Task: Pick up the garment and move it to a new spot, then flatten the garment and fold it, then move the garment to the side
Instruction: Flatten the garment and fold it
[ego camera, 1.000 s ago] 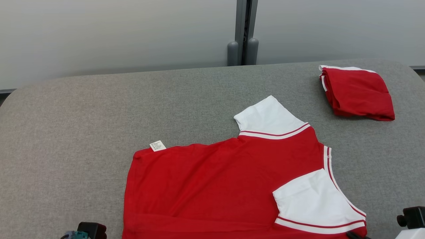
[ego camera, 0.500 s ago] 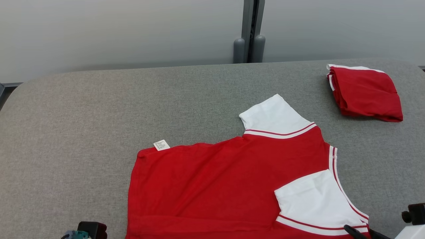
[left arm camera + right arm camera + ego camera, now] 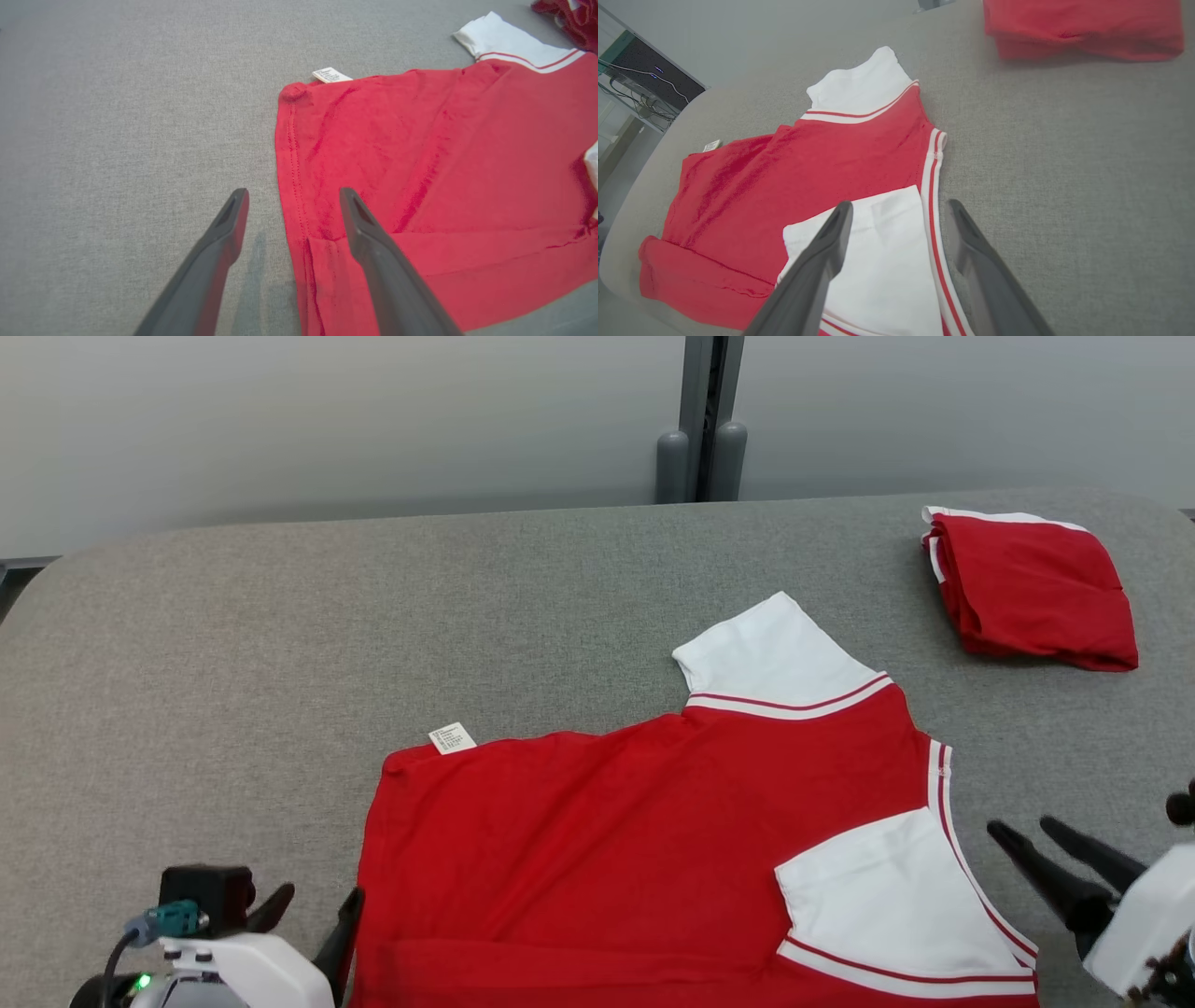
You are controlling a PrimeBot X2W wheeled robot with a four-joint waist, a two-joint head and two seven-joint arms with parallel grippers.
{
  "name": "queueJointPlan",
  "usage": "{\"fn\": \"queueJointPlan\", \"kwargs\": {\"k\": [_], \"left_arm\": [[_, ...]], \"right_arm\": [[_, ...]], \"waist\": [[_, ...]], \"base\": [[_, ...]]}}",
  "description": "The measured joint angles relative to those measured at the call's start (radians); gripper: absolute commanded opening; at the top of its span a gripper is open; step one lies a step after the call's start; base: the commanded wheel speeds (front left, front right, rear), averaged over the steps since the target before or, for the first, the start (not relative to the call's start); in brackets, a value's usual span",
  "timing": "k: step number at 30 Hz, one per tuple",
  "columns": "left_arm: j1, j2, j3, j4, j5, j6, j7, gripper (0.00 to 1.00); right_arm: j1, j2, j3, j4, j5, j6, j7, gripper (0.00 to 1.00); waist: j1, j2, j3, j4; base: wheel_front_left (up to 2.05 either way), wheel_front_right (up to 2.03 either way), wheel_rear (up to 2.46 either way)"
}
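Where a second ago only dark scraps of hardware showed at the bottom corners of the head view, both claws have now risen into it. The camera has also swung a little, so the slight slide of the cloth across the picture is no move of the cloth. The left claw (image 3: pixel 293 196) stands fully open and holds nothing. Seen from its wrist, one finger hangs over the bare table (image 3: pixel 280 644) and the other over the red shirt (image 3: pixel 635 840), so the jaws straddle the shirt's left hem, though I cannot tell whether a tip touches the cloth. The right claw (image 3: pixel 1020 824) is likewise parted and empty. From its wrist, its fingers bracket the striped right edge, one over the white sleeve (image 3: pixel 887 887) folded in on the body, the other over bare table. Between them the shirt lies spread and fairly smooth at the near middle of the table, with its near edge turned up in a narrow band, the other sleeve (image 3: pixel 770 653) pointing away, and a small label (image 3: pixel 452 738) poking out at the far left corner. A second red garment (image 3: pixel 1036 588), already folded, sits well apart at the far right. Flattening looks about done, and the claws seem to be lining up on opposite sides for a fold.
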Motion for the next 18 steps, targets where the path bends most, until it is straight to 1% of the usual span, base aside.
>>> {"fn": "queueJointPlan", "kwargs": {"k": [3,6,9,11,18], "left_arm": [[-0.041,-0.018,0.014,0.007,0.017,-0.001,-0.030,1.00],[-0.096,-0.033,0.006,0.043,0.045,-0.023,-0.038,1.00],[-0.150,-0.066,-0.004,0.084,0.056,-0.047,-0.038,1.00],[-0.213,-0.089,-0.012,0.131,0.079,-0.063,-0.038,1.00],[-0.338,-0.170,-0.043,0.223,0.109,-0.109,-0.032,1.00]], "right_arm": [[-0.072,0.042,-0.044,-0.019,-0.053,0.000,0.015,1.00],[-0.157,0.078,-0.051,-0.008,-0.106,0.000,0.039,1.00],[-0.255,0.107,-0.047,0.012,-0.130,0.000,0.060,1.00],[-0.351,0.109,-0.042,0.051,-0.146,0.000,0.071,1.00],[-0.563,0.083,0.029,0.172,-0.153,0.000,0.089,1.00]], "waist": [[0.0000,0.0000,0.015,-0.002],[0.0000,0.0000,0.040,-0.002],[0.0000,0.0000,0.065,0.002],[0.0000,0.0000,0.092,0.010],[0.0000,0.0000,0.171,0.039]], "base": [[0.00,0.00,0.00],[0.00,0.00,0.00],[0.00,0.00,0.00],[0.00,0.00,0.00],[0.00,0.00,0.00]]}}
